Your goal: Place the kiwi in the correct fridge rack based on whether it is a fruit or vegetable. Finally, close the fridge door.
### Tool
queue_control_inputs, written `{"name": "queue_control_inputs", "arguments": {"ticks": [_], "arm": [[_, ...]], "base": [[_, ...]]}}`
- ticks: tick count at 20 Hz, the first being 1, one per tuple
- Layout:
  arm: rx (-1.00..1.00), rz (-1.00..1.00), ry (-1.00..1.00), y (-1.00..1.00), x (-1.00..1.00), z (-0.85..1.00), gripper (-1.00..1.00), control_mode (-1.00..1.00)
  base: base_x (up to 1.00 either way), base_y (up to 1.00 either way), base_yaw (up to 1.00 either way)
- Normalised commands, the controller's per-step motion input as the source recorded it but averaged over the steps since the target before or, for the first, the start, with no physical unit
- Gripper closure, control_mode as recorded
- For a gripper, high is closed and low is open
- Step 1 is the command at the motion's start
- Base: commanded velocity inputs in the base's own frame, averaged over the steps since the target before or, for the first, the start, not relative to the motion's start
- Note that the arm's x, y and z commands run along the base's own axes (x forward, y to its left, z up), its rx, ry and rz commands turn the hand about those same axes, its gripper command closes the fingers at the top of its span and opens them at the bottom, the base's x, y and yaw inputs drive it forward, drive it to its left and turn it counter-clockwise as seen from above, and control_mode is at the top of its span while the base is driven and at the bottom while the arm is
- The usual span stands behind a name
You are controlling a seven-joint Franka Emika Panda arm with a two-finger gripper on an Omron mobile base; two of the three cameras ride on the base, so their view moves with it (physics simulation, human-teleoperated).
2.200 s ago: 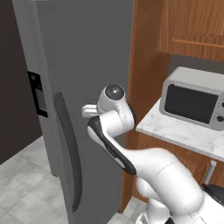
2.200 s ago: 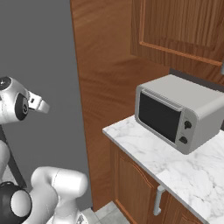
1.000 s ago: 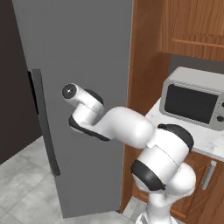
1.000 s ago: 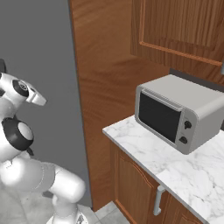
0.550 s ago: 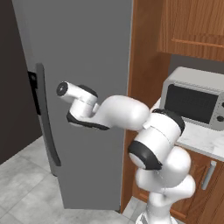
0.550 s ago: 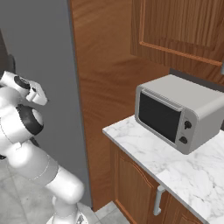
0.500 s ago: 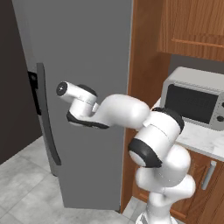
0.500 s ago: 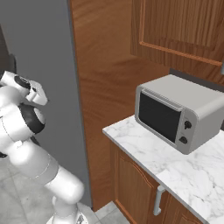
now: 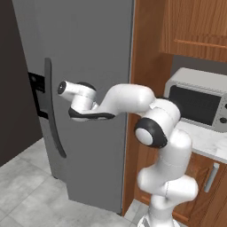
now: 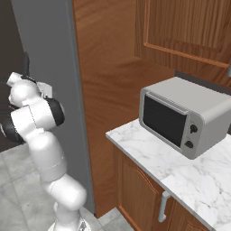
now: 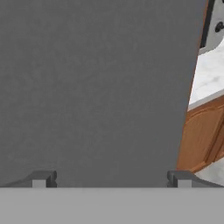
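The fridge door (image 9: pixel 88 53) is a tall grey panel with a long dark curved handle (image 9: pixel 51 111) near its left edge. It stands partly open. My arm reaches left across it, with the white hand (image 9: pixel 77 95) against its face just right of the handle. In the hand view my gripper (image 11: pixel 111 179) is open, its two dark fingertips (image 11: pixel 41 178) wide apart with nothing between them, close to the flat grey door (image 11: pixel 96 87). The door also shows in the right base view (image 10: pixel 45 54). The kiwi and the fridge rack are hidden behind the door.
A black dispenser panel (image 9: pixel 36 93) on the neighbouring door shows just behind the handle. A grey microwave (image 10: pixel 180 119) sits on the marble counter (image 10: pixel 180 180) to the right, above wooden cabinets (image 10: pixel 135 198). A wooden side panel (image 9: pixel 146 66) borders the fridge. Grey floor tiles (image 9: pixel 26 186) lie in front.
Since two seconds ago the arm has stretched out to the left across the door, and the handle edge has swung left. Over the last half second the door has swung further towards closed, and the arm has moved with it. The jaws stayed open.
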Motion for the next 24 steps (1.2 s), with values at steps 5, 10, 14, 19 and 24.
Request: {"name": "queue_control_inputs", "arguments": {"ticks": [5, 10, 14, 19, 24], "arm": [[0.0, -0.24, 0.0, -0.4, 0.27, -0.26, -1.0, -1.0], [0.0, -0.25, 0.0, -0.42, 0.3, -0.3, -1.0, -1.0], [0.0, -0.25, 0.0, -0.4, 0.23, -0.36, -1.0, -1.0], [0.0, -0.24, 0.0, -0.38, 0.02, -0.45, -1.0, -1.0], [0.0, -0.23, -0.01, -0.39, 0.0, -0.45, -1.0, -1.0]], "base": [[0.0, 0.0, 0.0], [0.0, 0.0, 0.0], [0.0, 0.0, 0.0], [0.0, 0.0, 0.0], [0.0, 0.0, 0.0]]}}
